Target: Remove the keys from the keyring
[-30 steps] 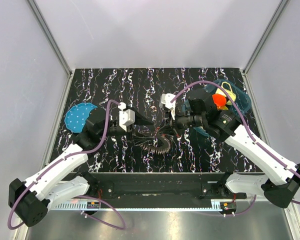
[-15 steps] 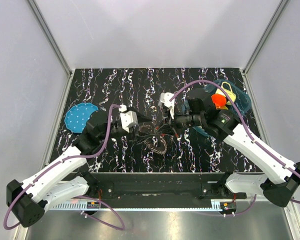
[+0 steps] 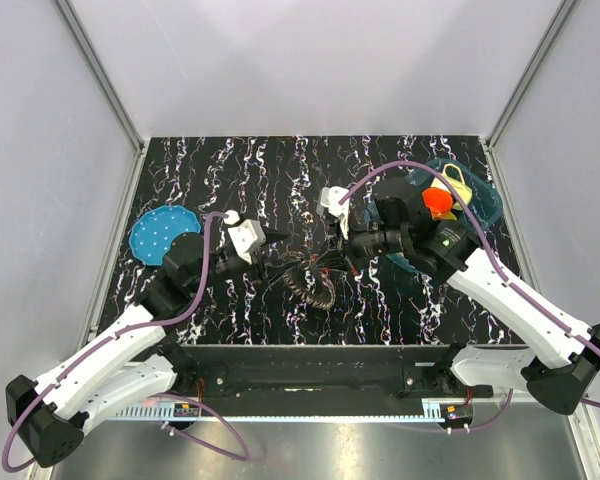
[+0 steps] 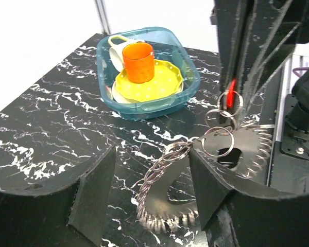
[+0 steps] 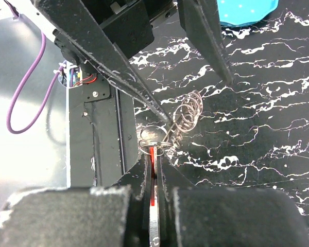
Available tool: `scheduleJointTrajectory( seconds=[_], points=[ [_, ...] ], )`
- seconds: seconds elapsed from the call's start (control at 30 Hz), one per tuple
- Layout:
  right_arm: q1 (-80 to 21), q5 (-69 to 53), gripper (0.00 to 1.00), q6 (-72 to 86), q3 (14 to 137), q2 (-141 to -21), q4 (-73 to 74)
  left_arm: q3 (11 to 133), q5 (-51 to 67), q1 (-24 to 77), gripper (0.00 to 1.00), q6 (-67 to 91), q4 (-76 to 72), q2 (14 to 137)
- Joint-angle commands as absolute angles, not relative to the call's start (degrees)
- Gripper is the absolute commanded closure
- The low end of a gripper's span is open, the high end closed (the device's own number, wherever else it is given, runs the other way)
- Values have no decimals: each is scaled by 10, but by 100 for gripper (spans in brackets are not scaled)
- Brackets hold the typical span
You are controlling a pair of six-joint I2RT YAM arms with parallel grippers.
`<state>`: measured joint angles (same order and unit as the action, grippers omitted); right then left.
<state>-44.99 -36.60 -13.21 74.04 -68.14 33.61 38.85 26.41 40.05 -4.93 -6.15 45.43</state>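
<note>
Your right end effector (image 5: 153, 155) was pressed together on the small bright red piece (image 4: 230, 88) and held it up off the black, white-veined surface (image 4: 51, 118). From that pinch a short chain of bright wire rings (image 4: 219, 128) dropped down and toward the left arm. It ended at the fan of small dull grey-brown metal keys (image 4: 162, 220), whose lower edge seemed to rest on the surface.

Your left end effector (image 4: 152, 154) was spread wide and held nothing. The bunch lay straight ahead of it, between and just past its two fingers. The chain's long axis ran away from it, up to the right end effector. I judged the left to be the free one and near enough to take the keys, while the right anchored the far end.

The thin dark metal keyring (image 4: 158, 175) ran through the key heads, and you could not separate it cleanly from them. In the left wrist view one finger covered a stretch of the fan. The right wrist view showed little beyond the rings next to the pinch. From the top view the rings were too small to tell apart.
</note>
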Motion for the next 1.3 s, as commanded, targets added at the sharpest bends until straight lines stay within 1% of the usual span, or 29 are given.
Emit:
scheduleJointTrajectory(
  seconds=[0.0,0.13,0.2,0.3,0.37,0.47,0.63,0.97,1.03,1.17,1.27],
  points=[
    [-450,-374,100,-131,744,-667,297,403,205,401,37,-33,-84,457],
    [-450,-363,100,-114,739,-668,287,412,187,401,37,-33,-57,454],
    [-450,-354,100,-85,734,-670,257,414,178,401,37,-33,-49,454],
    [-450,-352,100,-50,722,-677,215,413,207,402,37,-46,-39,447],
    [-449,-339,100,-43,718,-679,204,404,240,403,37,-56,-47,439],
    [-449,-323,100,-40,719,-679,200,388,230,415,37,-81,-66,425],
    [-450,-332,100,-40,732,-686,201,377,235,420,36,-89,-97,419],
    [-450,-352,100,-25,735,-693,196,408,200,423,37,-84,-96,458],
    [-449,-355,100,-26,733,-694,200,407,190,423,37,-83,-98,454],
    [-449,-352,100,-40,726,-689,214,403,128,424,37,-72,-103,438],
    [-450,-362,100,-46,725,-690,222,406,123,423,37,-62,-114,435]
  ],
)
